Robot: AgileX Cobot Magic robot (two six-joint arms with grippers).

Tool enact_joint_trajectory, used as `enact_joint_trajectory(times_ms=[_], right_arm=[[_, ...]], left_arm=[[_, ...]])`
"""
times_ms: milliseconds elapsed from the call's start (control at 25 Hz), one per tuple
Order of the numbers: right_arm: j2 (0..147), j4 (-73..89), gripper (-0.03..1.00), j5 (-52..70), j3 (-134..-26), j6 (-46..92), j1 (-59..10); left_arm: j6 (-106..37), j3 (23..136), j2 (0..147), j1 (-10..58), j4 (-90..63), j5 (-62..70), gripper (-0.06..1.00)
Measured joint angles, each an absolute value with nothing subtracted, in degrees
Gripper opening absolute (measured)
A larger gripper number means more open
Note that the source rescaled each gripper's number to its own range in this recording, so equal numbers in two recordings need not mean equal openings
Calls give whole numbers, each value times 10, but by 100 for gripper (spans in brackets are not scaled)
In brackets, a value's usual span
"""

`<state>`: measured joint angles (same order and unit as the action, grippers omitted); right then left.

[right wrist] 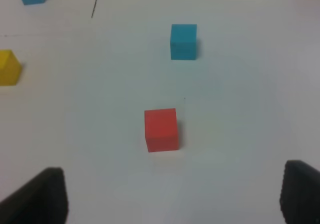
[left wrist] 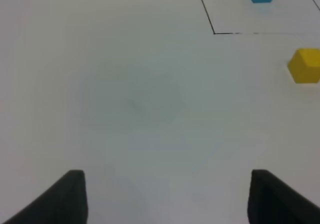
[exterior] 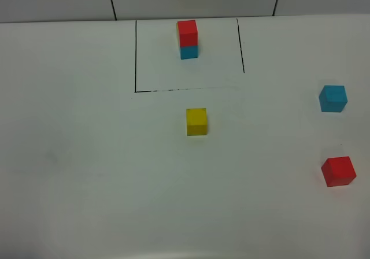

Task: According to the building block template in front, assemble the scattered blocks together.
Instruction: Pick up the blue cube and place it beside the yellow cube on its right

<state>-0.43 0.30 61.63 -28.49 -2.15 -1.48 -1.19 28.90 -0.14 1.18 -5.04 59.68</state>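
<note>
Yellow cube [exterior: 196,122] sits mid-desk [exterior: 87,155]; I see my left claw [left wrist: 167,175] and right claw [right wrist: 175,169] parted, both empty.

Three loose cubes: one yellow cube [exterior: 196,122], one cyan-blue cube [exterior: 333,99], one red cube [exterior: 338,171]. One template figure [exterior: 187,39], seemingly three stacked cubes.

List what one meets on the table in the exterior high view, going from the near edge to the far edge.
red cube → yellow cube → cyan-blue cube → building block template
</note>
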Motion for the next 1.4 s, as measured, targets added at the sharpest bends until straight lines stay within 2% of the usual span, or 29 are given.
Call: enact_joint_trajectory(times_ms=[1400], right_arm=[[-4, 6, 73, 616, -285, -22, -15]], left_arm=[[-12, 289, -1, 11, -50, 597, 43]])
